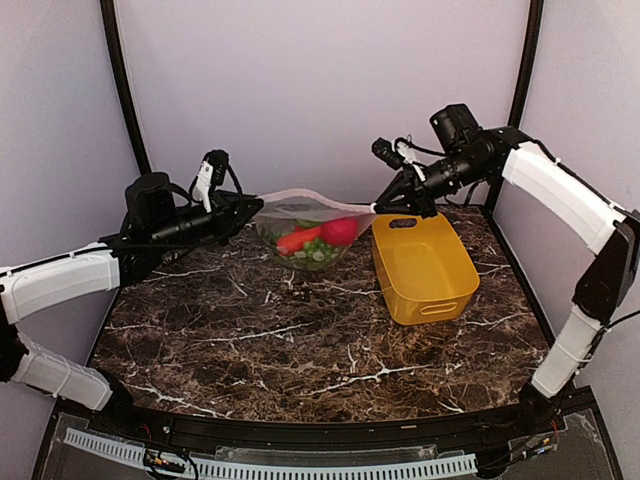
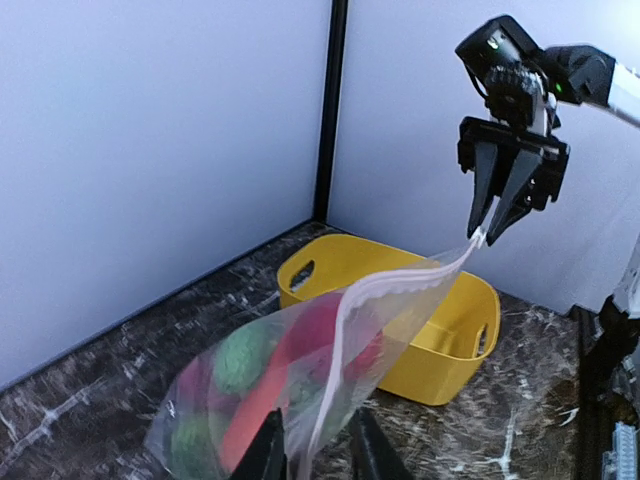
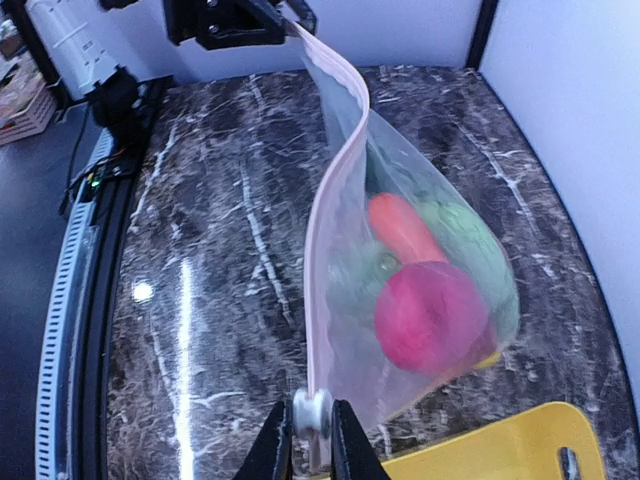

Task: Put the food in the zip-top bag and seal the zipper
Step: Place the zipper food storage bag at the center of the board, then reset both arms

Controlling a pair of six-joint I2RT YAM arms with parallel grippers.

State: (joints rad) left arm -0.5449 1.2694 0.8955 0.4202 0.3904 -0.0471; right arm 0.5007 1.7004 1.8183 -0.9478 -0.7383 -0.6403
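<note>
The zip-top bag point(image 1: 285, 215) hangs stretched between my two grippers over the back of the table. Inside it is the food: a red round piece point(image 1: 340, 231), a red-orange carrot point(image 3: 400, 230) and green pieces point(image 2: 240, 360). My left gripper point(image 1: 252, 205) holds the bag's left end, and the bag's edge runs between its fingers in the left wrist view point(image 2: 315, 415). My right gripper point(image 1: 382, 207) is shut on the white slider at the right end of the zipper point(image 3: 325, 200), seen close in the right wrist view point(image 3: 312, 410). The pinkish strip point(image 2: 400, 285) runs in a curve from one gripper to the other.
The yellow basket point(image 1: 440, 300) stands on the marble table just right of the bag, below my right gripper; no food shows in it. It also shows in the left wrist view point(image 2: 440, 370) and the right wrist view point(image 3: 500, 450). Walls close the back and sides.
</note>
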